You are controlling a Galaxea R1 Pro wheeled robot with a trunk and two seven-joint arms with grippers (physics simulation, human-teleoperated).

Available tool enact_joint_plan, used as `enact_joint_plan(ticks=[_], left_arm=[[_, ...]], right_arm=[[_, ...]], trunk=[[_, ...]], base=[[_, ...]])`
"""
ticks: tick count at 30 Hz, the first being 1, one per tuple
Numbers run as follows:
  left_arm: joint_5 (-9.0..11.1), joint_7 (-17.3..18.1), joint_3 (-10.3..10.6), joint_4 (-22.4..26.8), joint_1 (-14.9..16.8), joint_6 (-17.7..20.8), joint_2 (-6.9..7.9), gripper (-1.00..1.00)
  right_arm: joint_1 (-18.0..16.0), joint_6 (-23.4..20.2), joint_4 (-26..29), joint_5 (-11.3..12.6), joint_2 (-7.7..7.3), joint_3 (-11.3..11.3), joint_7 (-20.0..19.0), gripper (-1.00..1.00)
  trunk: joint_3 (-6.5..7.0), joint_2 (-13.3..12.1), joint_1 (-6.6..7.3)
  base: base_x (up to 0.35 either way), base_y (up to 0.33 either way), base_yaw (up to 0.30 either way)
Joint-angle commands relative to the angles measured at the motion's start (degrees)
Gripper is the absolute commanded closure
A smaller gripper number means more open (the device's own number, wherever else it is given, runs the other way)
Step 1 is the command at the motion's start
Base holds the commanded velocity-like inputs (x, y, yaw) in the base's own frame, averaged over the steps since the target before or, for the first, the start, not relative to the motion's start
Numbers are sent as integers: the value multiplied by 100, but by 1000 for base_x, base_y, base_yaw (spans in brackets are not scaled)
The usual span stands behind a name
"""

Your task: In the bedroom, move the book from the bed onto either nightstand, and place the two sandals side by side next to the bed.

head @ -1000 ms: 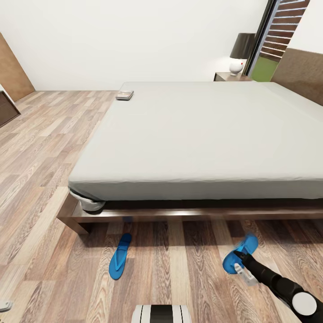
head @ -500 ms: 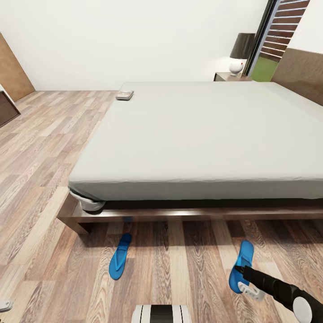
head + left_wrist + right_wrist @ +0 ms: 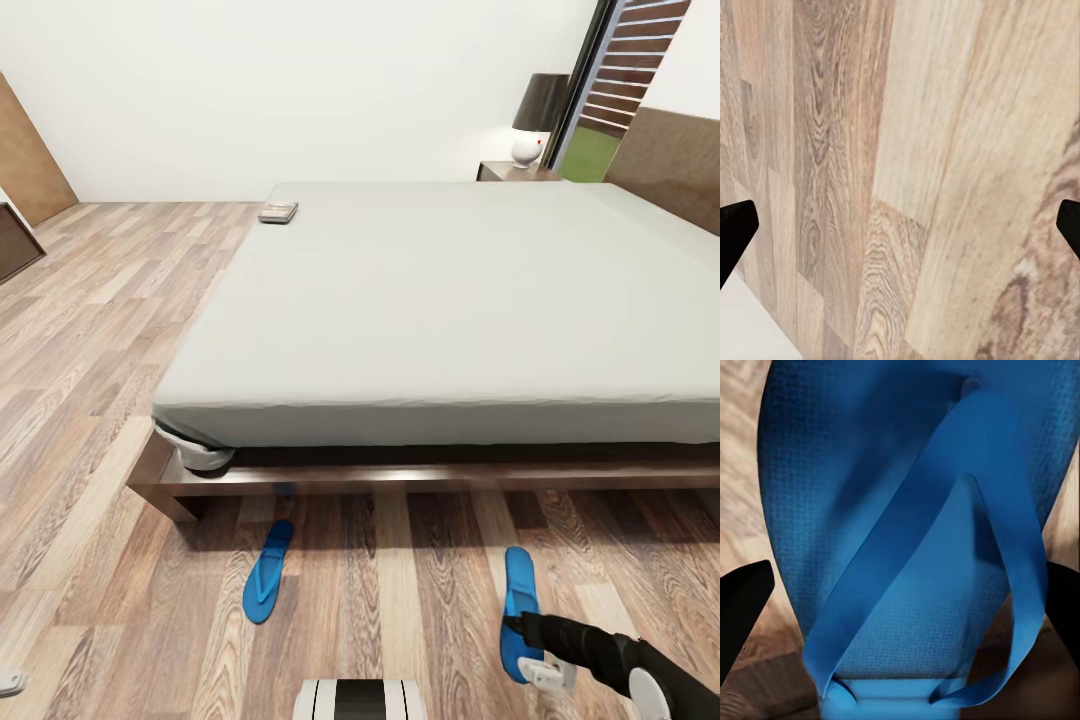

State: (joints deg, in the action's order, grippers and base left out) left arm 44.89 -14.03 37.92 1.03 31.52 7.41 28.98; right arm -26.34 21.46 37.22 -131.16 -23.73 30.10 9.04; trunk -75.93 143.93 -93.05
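Observation:
The book (image 3: 278, 211) lies on the far left corner of the grey bed (image 3: 440, 300). A dark nightstand (image 3: 515, 171) stands beyond the bed beside the headboard. One blue sandal (image 3: 267, 584) rests flat on the floor just in front of the bed frame. To its right, a second blue sandal (image 3: 519, 605) points at the bed, with my right gripper's fingers apart around its toe end. In the right wrist view the sandal (image 3: 907, 532) spans the gap between the two fingertips (image 3: 742, 600). My left gripper (image 3: 900, 232) hangs open over bare wood floor.
A lamp (image 3: 538, 115) stands on the nightstand beside a tall window. The bed's dark wooden frame (image 3: 400, 478) runs low along the floor, and a bunched corner of the sheet sits on its left corner. A dark cabinet (image 3: 15, 240) sits at the far left.
My right gripper has carried the right sandal left and toward me, turning it from tilted to pointing straight at the bed. The left sandal and the book have not moved.

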Motion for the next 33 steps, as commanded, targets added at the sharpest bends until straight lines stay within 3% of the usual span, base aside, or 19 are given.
enact_joint_plan(ticks=[1, 6, 33], left_arm=[[37, -27, 48, 12, -15, 32, 3, -100], [44, -26, 53, 24, -156, 32, -17, -100], [37, 6, 58, 12, -196, -137, -4, -100]], right_arm=[[-3, -1, 57, -86, 0, 34, -32, 100], [-3, 0, 232, -110, 8, 119, -343, 100], [-12, -71, 261, -129, 33, 145, -426, 100]], trunk=[[-4, 2, 1], [-4, 2, 1], [-4, 2, 1]], base=[[0, 0, 0], [65, 102, 0], [11, 37, 0]])
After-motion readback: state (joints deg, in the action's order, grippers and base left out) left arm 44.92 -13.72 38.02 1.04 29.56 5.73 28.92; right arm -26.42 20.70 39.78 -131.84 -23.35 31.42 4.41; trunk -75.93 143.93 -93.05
